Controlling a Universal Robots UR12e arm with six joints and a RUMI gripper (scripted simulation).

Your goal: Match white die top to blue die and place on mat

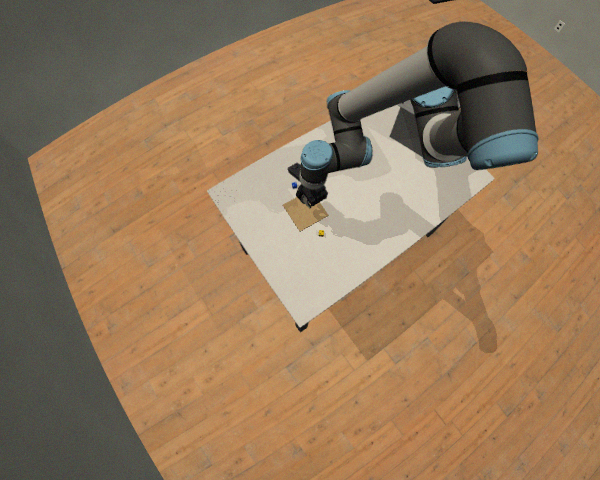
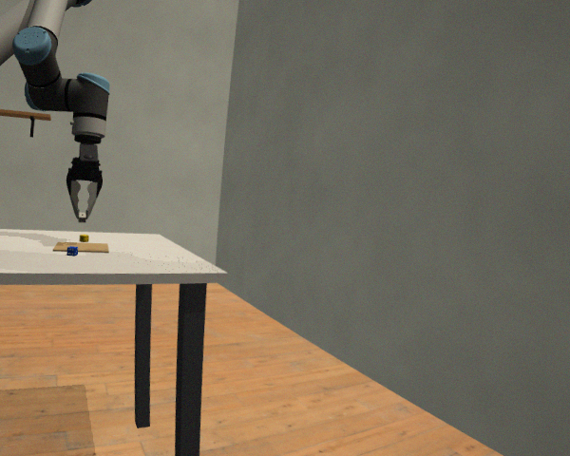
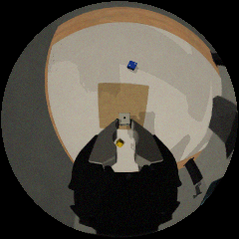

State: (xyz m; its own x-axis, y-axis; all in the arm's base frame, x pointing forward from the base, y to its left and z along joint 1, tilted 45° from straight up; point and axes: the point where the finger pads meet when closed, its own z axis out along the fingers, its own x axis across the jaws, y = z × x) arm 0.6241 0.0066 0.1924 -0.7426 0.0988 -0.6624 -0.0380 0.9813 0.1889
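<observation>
Fingers (image 2: pixel 83 214) pinch white die (image 3: pixel 124 119) level above mat (image 3: pixel 112 100).

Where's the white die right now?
The white die is pinched at the tips of the gripper, held in the air above the brown mat, with the yellow die just below it.

Quick headcount of what's here

Three dice: one white (image 3: pixel 124 119), one blue (image 3: pixel 131 65), one yellow (image 3: pixel 119 143). One mat (image 3: pixel 112 97), one table (image 2: pixel 142 259), one arm (image 1: pixel 383 90).

- A bare test room: plain grey walls (image 2: pixel 398 171) and a wooden plank floor (image 1: pixel 238 387).
- One white table (image 2: pixel 177 267) with a robot arm (image 1: pixel 383 93) mounted on it.
</observation>
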